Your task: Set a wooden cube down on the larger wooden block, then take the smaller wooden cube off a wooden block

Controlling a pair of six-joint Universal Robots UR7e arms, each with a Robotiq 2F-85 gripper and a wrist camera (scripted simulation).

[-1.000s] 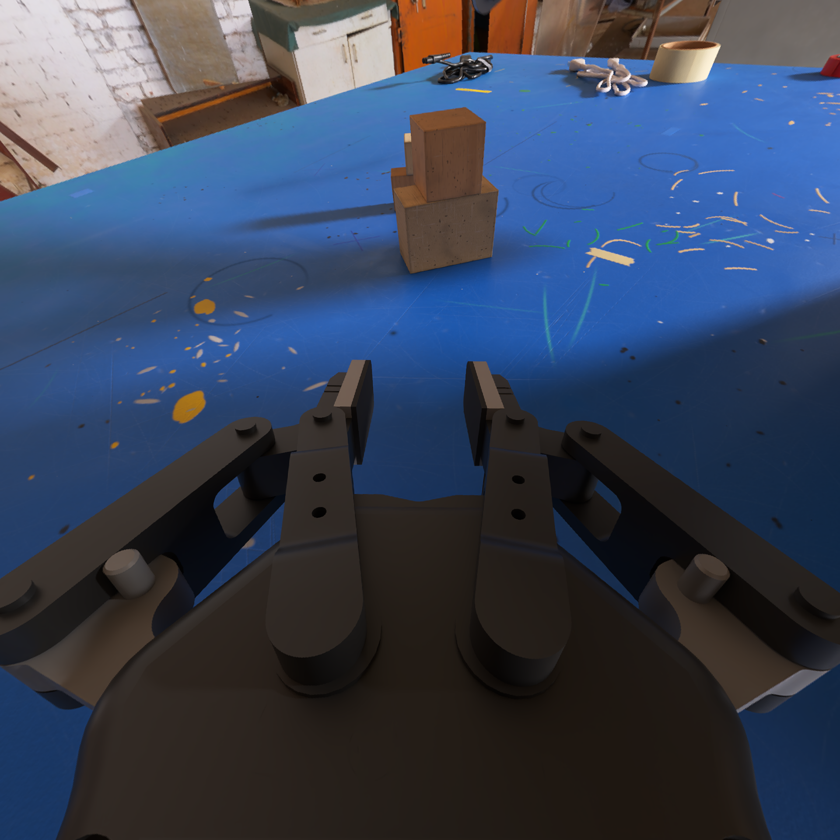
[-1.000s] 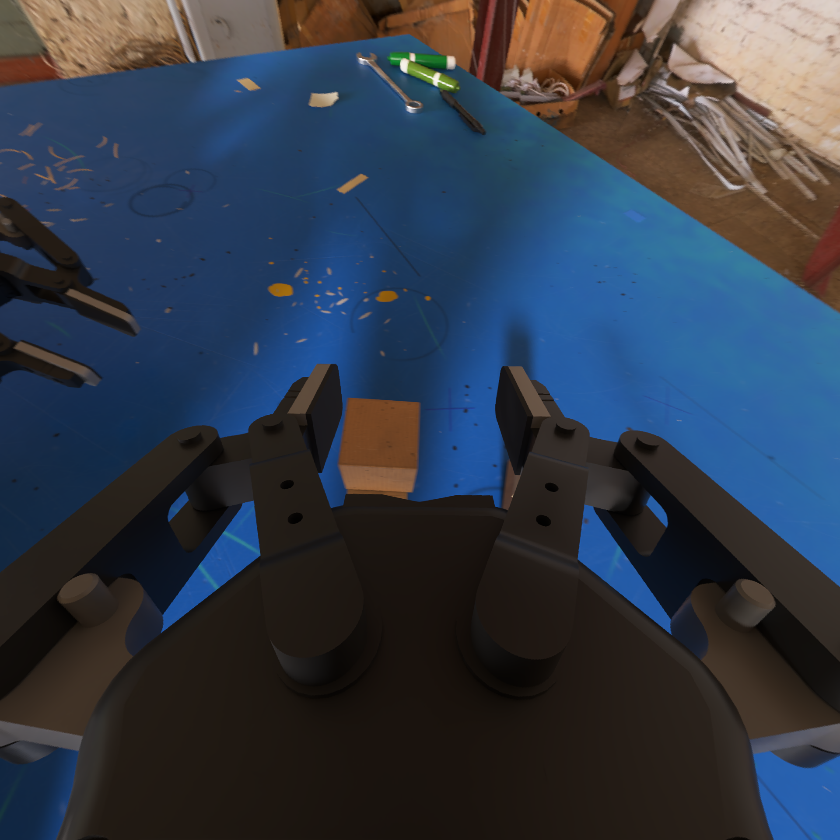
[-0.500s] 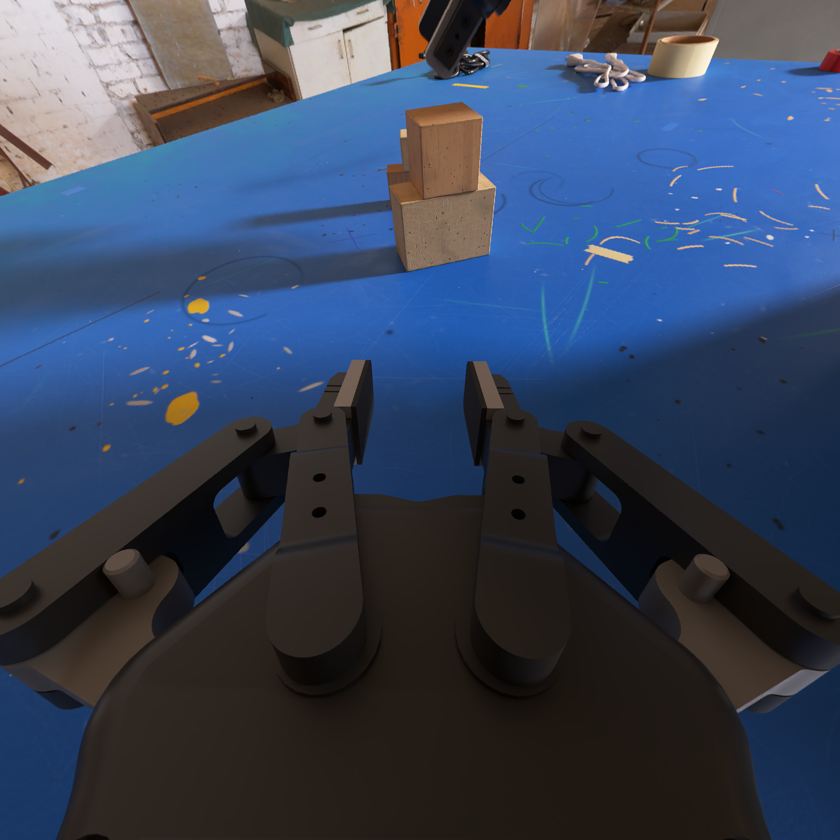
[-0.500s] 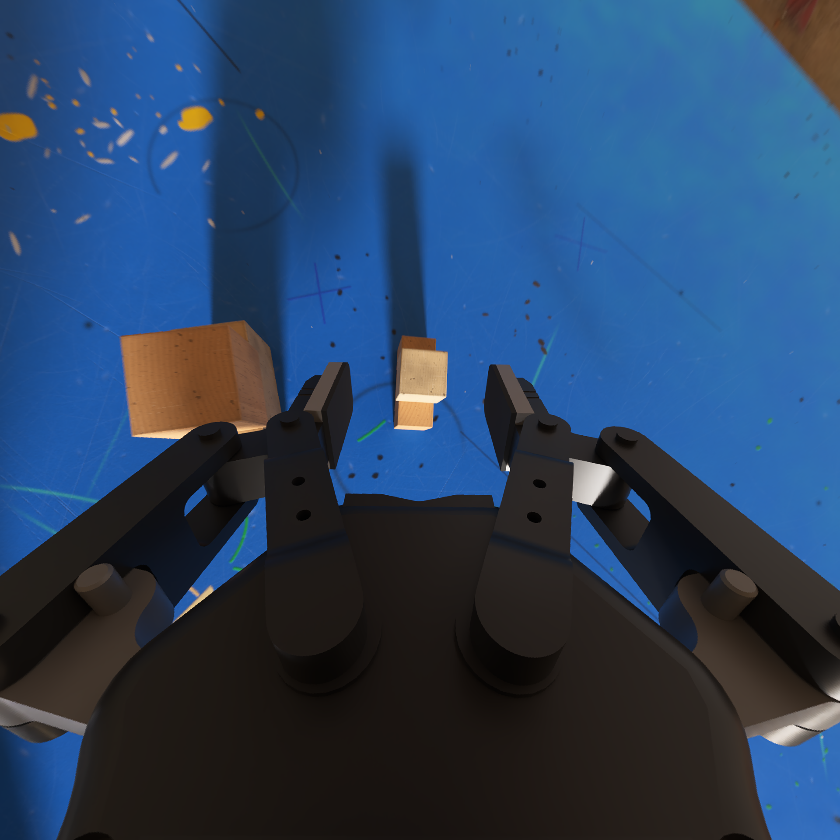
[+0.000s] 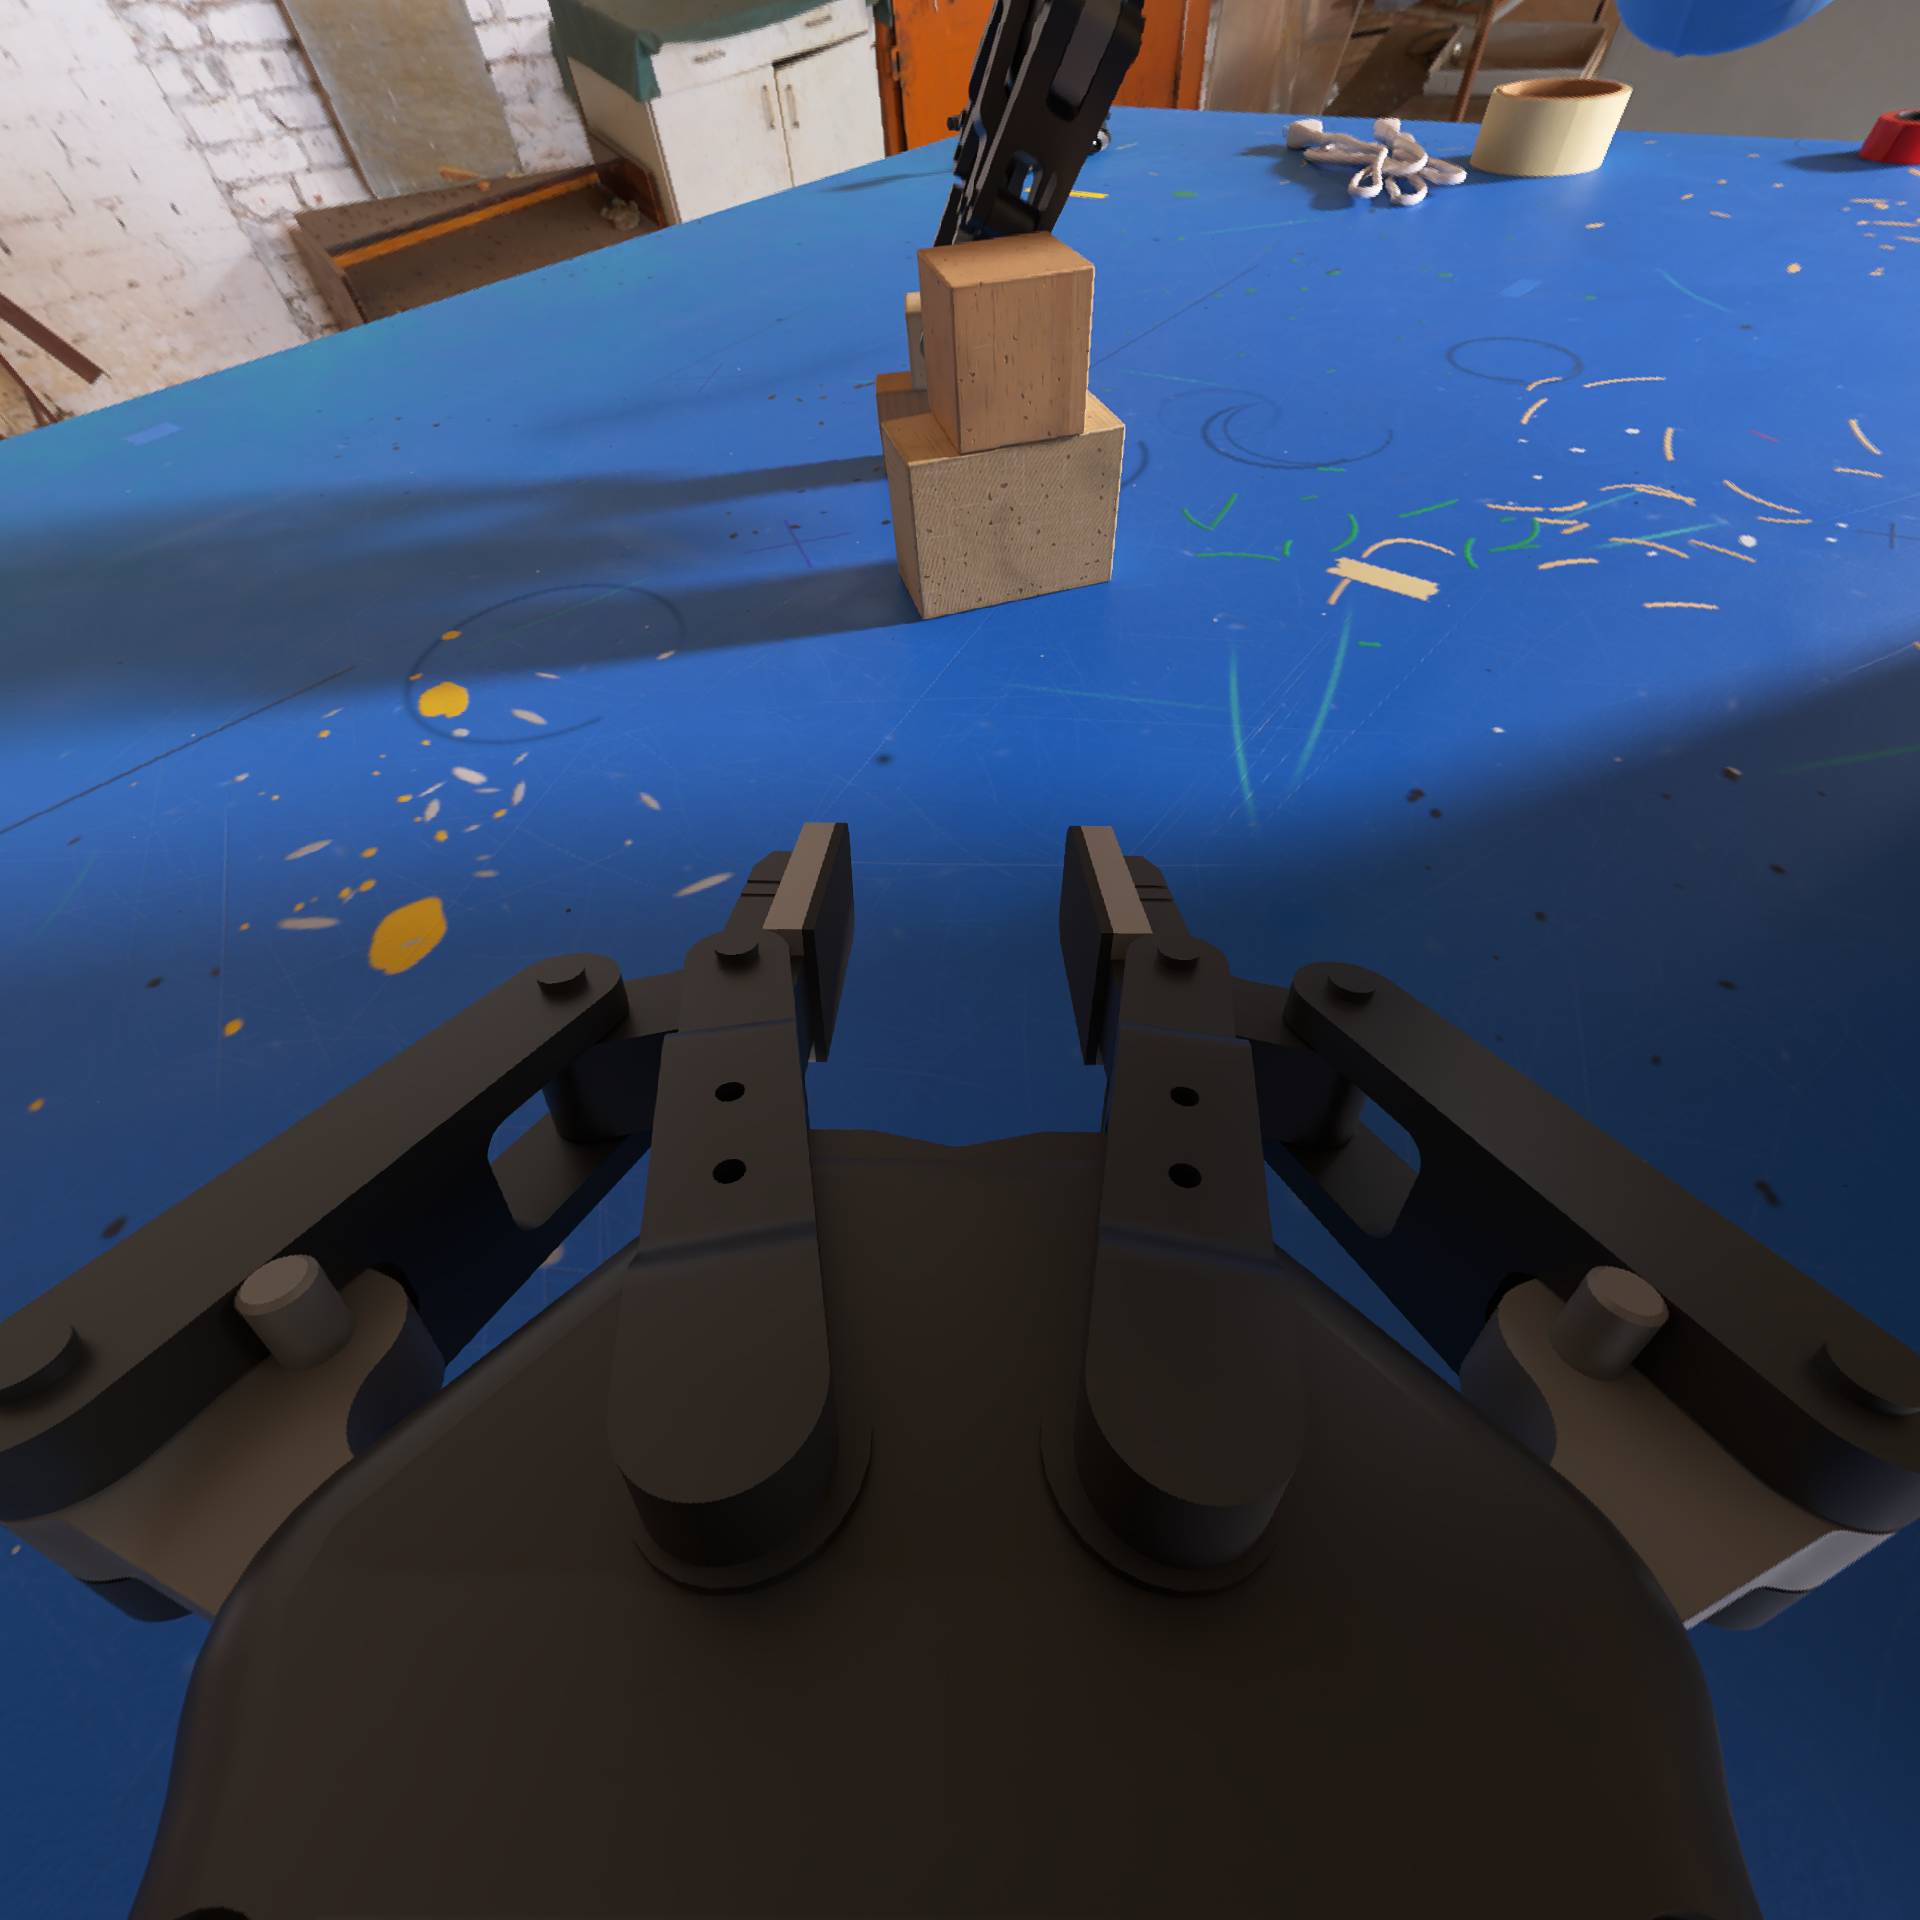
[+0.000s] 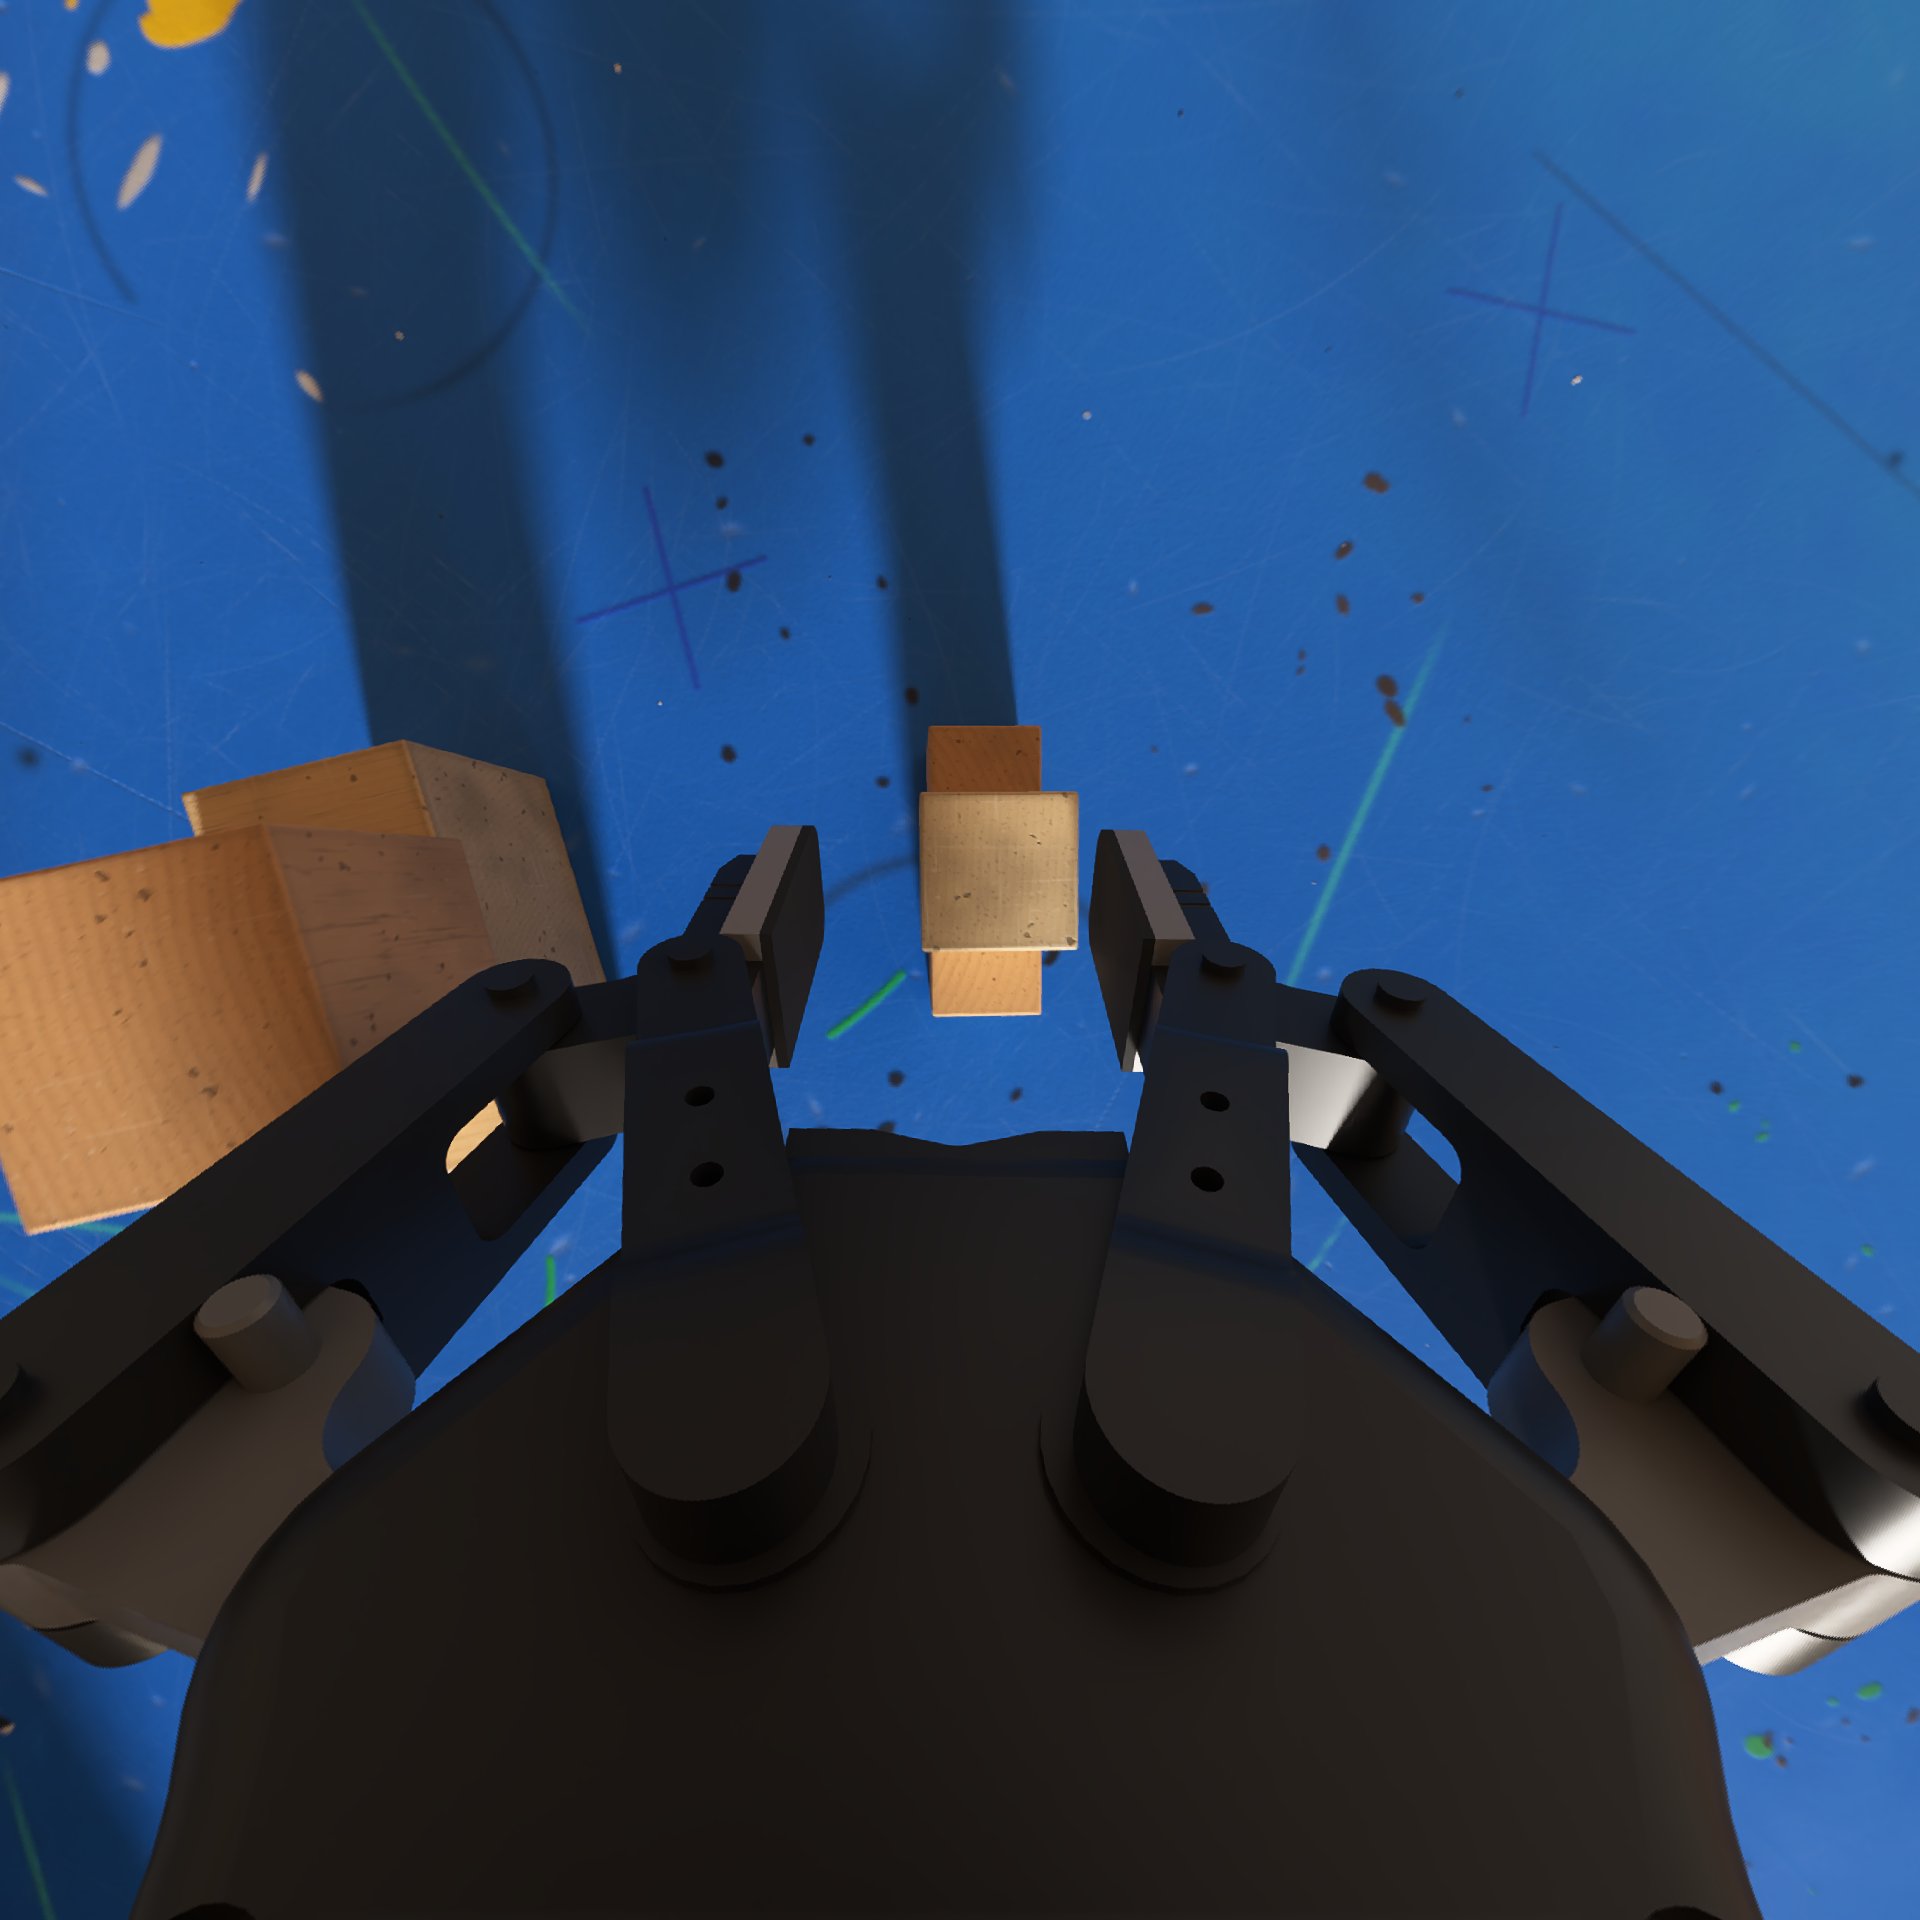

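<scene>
With a cube (image 5: 1006,338) already on the larger block (image 5: 1013,520), the spread right gripper (image 6: 956,940) hangs over the smaller cube (image 6: 997,871) atop what seems a narrow block (image 6: 985,982) on the counter (image 6: 1455,623), needing descent, then closure.

White brick wall (image 5: 135,156), white cabinet (image 5: 748,114) — orange door (image 5: 925,73)

A blue table (image 5: 1351,831), scratched and flecked with yellow paint spots (image 5: 407,933) and thin curled shavings (image 5: 1621,520), fills both views. At its far edge lie a roll of tan tape (image 5: 1550,125), a knotted white cord (image 5: 1377,171) and something red (image 5: 1893,135), perhaps a tool. Beyond stand a white cabinet (image 5: 748,114) and a whitewashed brick wall (image 5: 135,177).
</scene>
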